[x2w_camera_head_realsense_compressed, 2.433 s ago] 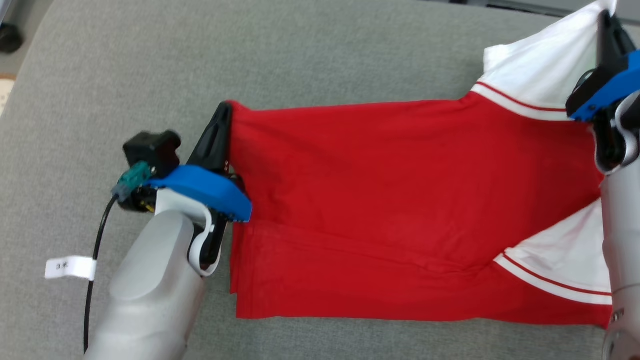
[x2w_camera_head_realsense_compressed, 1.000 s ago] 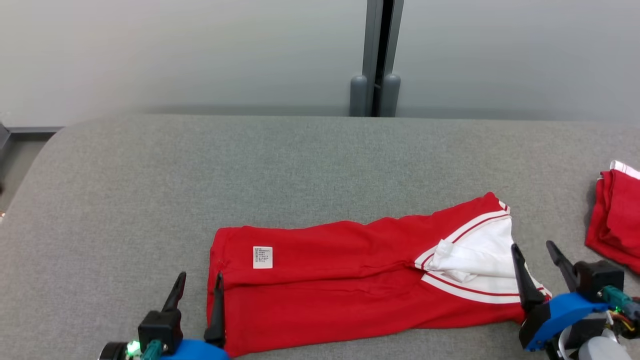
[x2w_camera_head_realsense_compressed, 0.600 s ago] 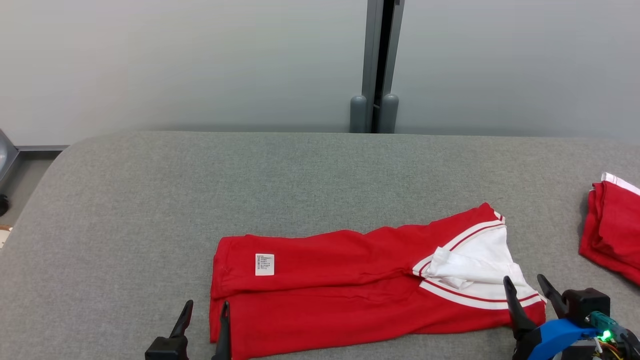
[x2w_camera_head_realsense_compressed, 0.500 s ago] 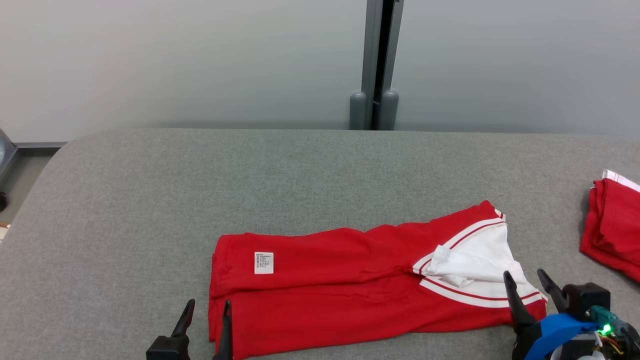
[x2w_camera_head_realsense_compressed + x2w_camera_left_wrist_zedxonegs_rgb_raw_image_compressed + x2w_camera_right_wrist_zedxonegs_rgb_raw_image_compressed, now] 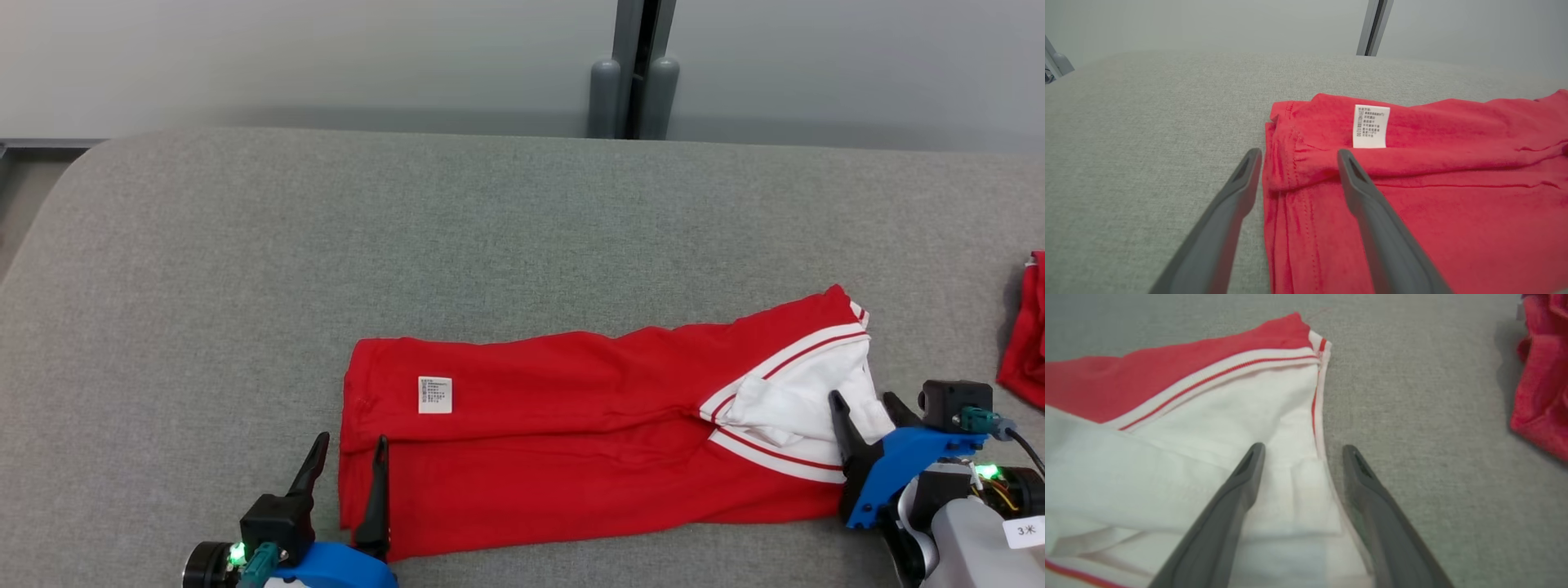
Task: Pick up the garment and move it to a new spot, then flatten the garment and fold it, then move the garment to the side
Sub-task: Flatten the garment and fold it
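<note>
A: Starting closest, what is going on at the lower left of the head view?

B: The left pincer (image 5: 353, 438) is pointing up the frame, fingers spread and holding nothing. One finger is lying over the left hem of the garment (image 5: 571, 457), the other over the grey surface (image 5: 245, 269). I cannot tell whether they are touching.

A: And at the lower right?

B: The right pincer (image 5: 860, 397) is spread too, and also empty. It is straddling the edge of the garment's white, red-striped end. In its wrist view one finger is showing over white cloth, the other over bare surface.

A: What is differing from before?

B: A couple of seconds ago both pincers were clamping the garment's two ends. Now they are standing free of it. The head camera has been moving as well, so the whole picture is sitting differently, and the garment's far side is now folded over.

A: Where is the garment lying?

B: It is lying folded lengthwise across the lower middle of the frame, with a white label (image 5: 434, 394) facing up near its left end.

A: Farther off?

B: Another red cloth (image 5: 1027, 343) is peeking in at the right edge, well apart. A grey post (image 5: 633, 82) is standing against the wall beyond.
</note>
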